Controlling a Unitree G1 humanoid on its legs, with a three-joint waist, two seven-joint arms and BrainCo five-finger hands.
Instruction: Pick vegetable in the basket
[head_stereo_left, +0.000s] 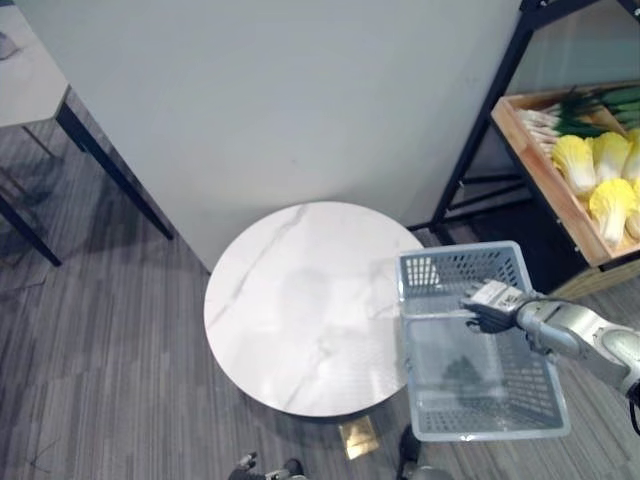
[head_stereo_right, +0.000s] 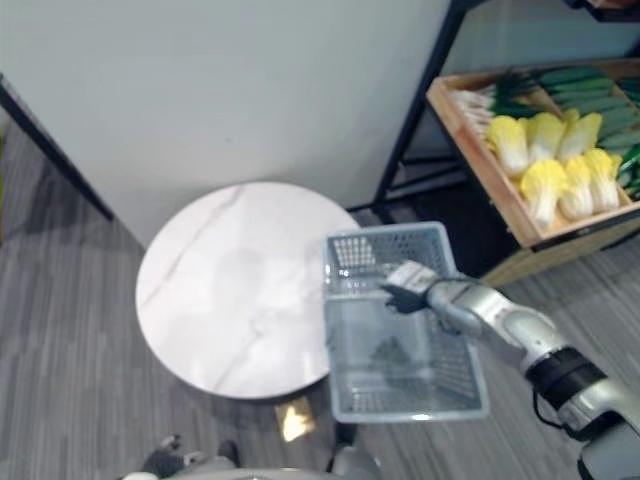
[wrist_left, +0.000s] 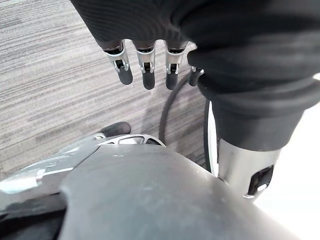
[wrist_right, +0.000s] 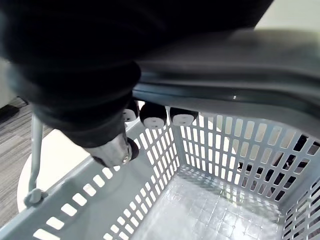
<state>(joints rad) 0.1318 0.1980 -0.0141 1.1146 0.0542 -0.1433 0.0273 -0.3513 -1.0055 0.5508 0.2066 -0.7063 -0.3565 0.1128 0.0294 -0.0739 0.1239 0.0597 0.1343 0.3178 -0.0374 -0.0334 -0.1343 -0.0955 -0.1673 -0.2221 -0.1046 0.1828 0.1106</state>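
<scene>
My right hand (head_stereo_left: 492, 304) is shut on the handle (wrist_right: 225, 95) of a light blue-grey plastic basket (head_stereo_left: 490, 432), which hangs just to the right of a round marble table (head_stereo_left: 300, 300). The basket's inside is bare. To the far right, a wooden crate (head_stereo_right: 478, 160) on a shelf holds yellow-white cabbages (head_stereo_right: 545, 165) and green leeks (head_stereo_left: 560, 118), well beyond the basket. My left hand (wrist_left: 145, 65) hangs over the grey floor, its fingers straight and holding nothing.
A white partition wall (head_stereo_left: 300, 100) stands behind the round table. The black shelf frame (head_stereo_left: 480, 130) rises beside the crate. A second table (head_stereo_left: 30, 80) with dark legs stands at the far left.
</scene>
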